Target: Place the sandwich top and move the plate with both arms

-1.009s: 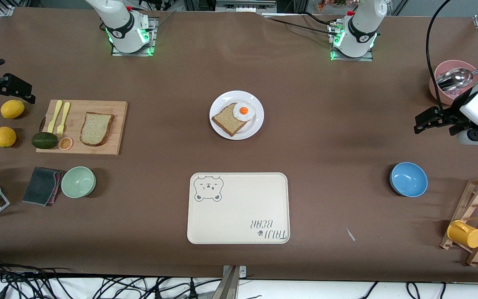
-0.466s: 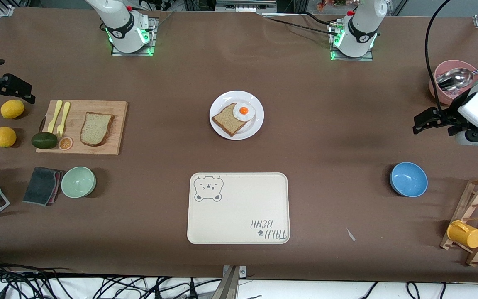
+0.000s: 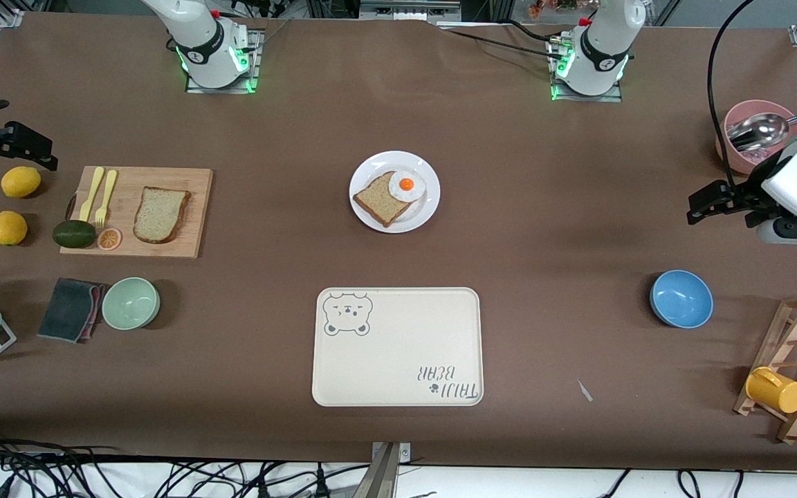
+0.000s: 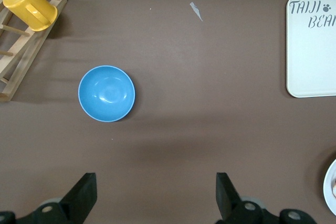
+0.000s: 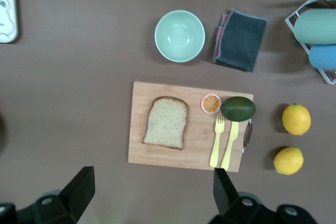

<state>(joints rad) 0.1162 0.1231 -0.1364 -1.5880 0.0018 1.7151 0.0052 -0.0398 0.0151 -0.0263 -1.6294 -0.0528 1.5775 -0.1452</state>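
Note:
The sandwich top [image 3: 160, 214], a pale speckled bread slice, lies on a wooden cutting board [image 3: 191, 181] toward the right arm's end of the table; it also shows in the right wrist view [image 5: 166, 122]. The white plate [image 3: 378, 166] at mid table carries a darker slice with a fried egg [image 3: 407, 185]. My right gripper [image 3: 25, 137] is open and empty, up over the table beside the board and a lemon. My left gripper [image 3: 697, 205] is open and empty, up over bare table beside the pink bowl. The open gripper shows in each wrist view: right [image 5: 152, 192], left [image 4: 156, 198].
A cream bear-printed tray [image 3: 397, 346] lies nearer the camera than the plate. On the board: avocado [image 3: 74, 234], orange slice, yellow fork and knife. Nearby are two lemons [image 3: 8, 227], a green bowl [image 3: 130, 303] and a grey cloth [image 3: 70, 308]. A blue bowl [image 3: 681, 299], a wooden rack with a yellow cup [image 3: 775, 390], and a pink bowl with a ladle [image 3: 751, 135] sit at the left arm's end.
My left gripper has not moved. The right gripper and all objects have stayed in place.

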